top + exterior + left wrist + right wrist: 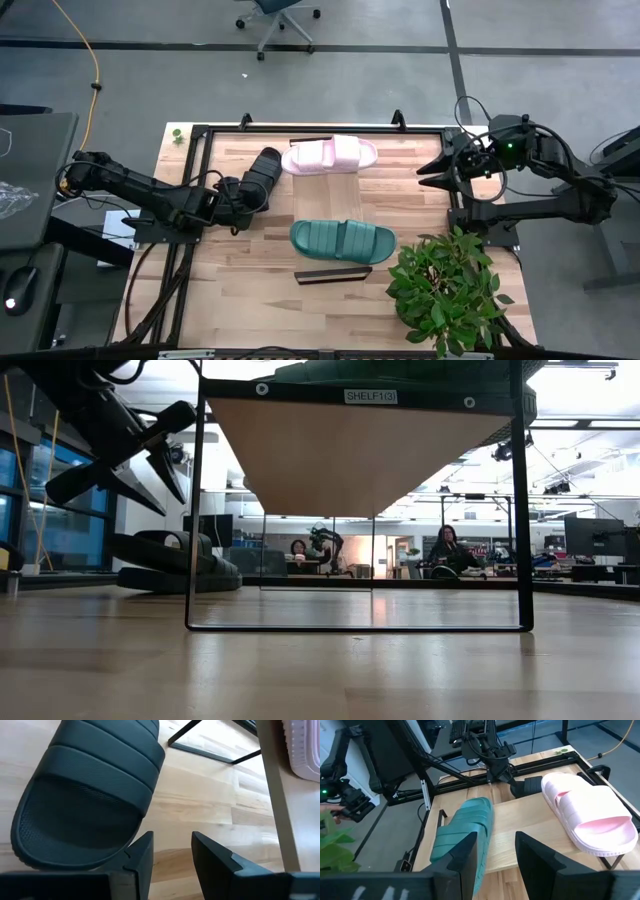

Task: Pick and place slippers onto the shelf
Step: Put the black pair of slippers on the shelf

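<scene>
- The black slipper (265,168) lies on the desk (240,275) just beside the shelf (330,195) — the only one not yet up there.
- Pink slipper (330,155) and teal slipper (342,239) already sit on the board, one near each end.
- My left tool (243,192) is at the black slipper's end, fingers apart, gripping nothing — I judge it not yet placed for a grasp.
- The right tool (432,168) waits apart, jaws spread.

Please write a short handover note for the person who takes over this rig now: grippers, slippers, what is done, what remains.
Left gripper: open, empty, right beside the black slipper on the table next to the shelf.
Right gripper: open, empty, waiting at the table's right edge.
Done: pink slipper and teal slipper lie on the shelf, one at each end.
Left: grasp the black slipper and place it on the shelf, probably in the free middle.
</scene>
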Controlling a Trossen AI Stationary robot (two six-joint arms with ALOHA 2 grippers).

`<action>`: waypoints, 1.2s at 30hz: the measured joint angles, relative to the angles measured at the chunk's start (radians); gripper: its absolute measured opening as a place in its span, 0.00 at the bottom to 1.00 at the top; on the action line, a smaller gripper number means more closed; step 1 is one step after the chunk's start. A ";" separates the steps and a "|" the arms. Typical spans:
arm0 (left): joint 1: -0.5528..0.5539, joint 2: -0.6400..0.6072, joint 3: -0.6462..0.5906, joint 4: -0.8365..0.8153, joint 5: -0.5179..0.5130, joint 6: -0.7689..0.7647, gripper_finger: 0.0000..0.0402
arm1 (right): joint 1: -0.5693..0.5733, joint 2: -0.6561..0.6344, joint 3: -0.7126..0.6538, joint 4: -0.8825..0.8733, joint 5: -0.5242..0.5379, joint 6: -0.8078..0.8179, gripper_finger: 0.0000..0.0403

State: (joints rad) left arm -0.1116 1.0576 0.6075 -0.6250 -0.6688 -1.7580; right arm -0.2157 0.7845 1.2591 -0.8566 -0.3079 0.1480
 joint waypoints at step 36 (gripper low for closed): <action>0.061 0.104 0.001 0.023 -0.002 -0.180 0.30 | 0.000 -0.001 0.000 0.000 -0.043 -0.036 0.31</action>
State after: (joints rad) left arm -0.0502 1.1615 0.6083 -0.6019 -0.6712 -1.9377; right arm -0.2157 0.7837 1.2591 -0.8570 -0.3511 0.1122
